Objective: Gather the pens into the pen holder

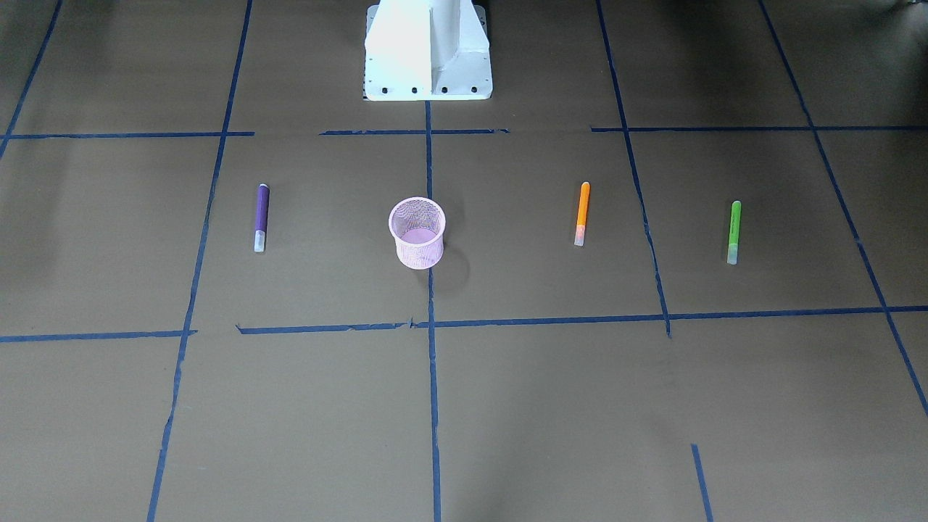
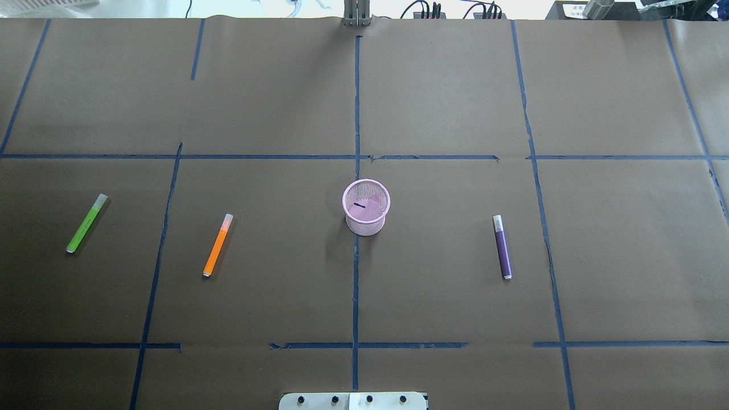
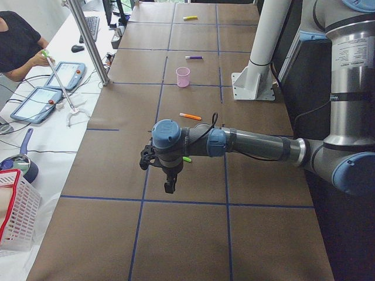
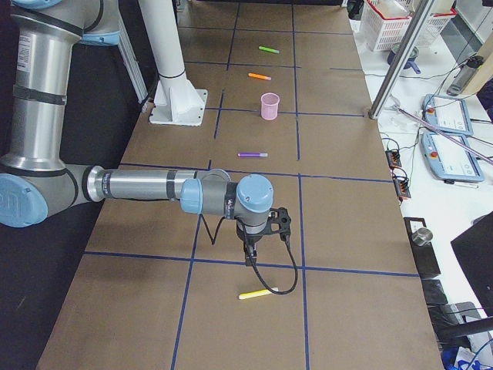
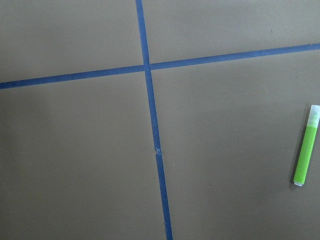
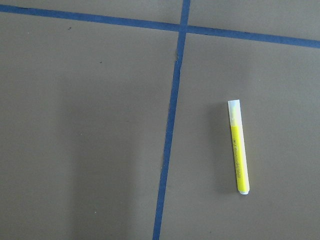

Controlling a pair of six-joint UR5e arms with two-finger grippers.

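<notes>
The pink mesh pen holder (image 2: pixel 366 207) stands upright at the table's middle, with no pen in it. The purple pen (image 2: pixel 502 246) lies to its right; the orange pen (image 2: pixel 218 245) and the green pen (image 2: pixel 86 222) lie to its left, all flat on the table. The left gripper (image 3: pixel 170 182) hangs above the table near the green pen, which also shows in the left wrist view (image 5: pixel 306 145). The right gripper (image 4: pixel 249 254) hangs over the table's far right end. Both grippers show only in the side views, so I cannot tell whether they are open or shut.
A yellow pen (image 6: pixel 238 146) lies alone at the table's right end, below the right gripper; it also shows in the exterior right view (image 4: pixel 257 294). The robot's white base (image 1: pixel 428 51) stands at the near edge. Blue tape lines cross the brown table cover (image 2: pixel 444 97).
</notes>
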